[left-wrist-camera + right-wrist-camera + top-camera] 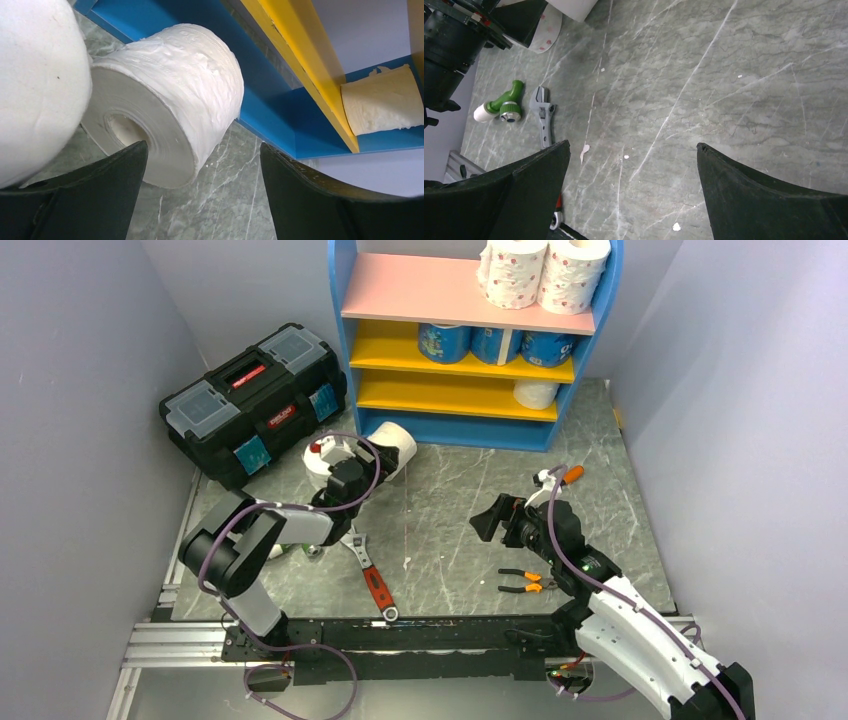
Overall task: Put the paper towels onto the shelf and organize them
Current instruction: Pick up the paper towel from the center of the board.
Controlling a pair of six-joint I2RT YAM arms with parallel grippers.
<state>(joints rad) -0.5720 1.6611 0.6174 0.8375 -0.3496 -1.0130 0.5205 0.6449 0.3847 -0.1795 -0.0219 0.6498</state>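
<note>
The shelf (470,428) stands at the back. Two pink-dotted paper towels (545,275) sit on its pink top board, three blue-wrapped ones (495,343) on the middle yellow board, and a plain one (536,393) (382,100) on the lower board. Two more rolls lie on the floor before it: one (403,443) (172,95) on its side with its core toward me, one (325,455) (35,85) at the left. My left gripper (372,456) (201,147) is open just short of the lying roll, its left finger close to the roll's end. My right gripper (488,520) (633,147) is open over bare floor.
A black toolbox (255,400) stands left of the shelf. A red-handled wrench (365,570) (543,112) and a green fitting (504,102) lie near the left arm. Orange-handled pliers (525,582) lie by the right arm. Grey walls close in both sides.
</note>
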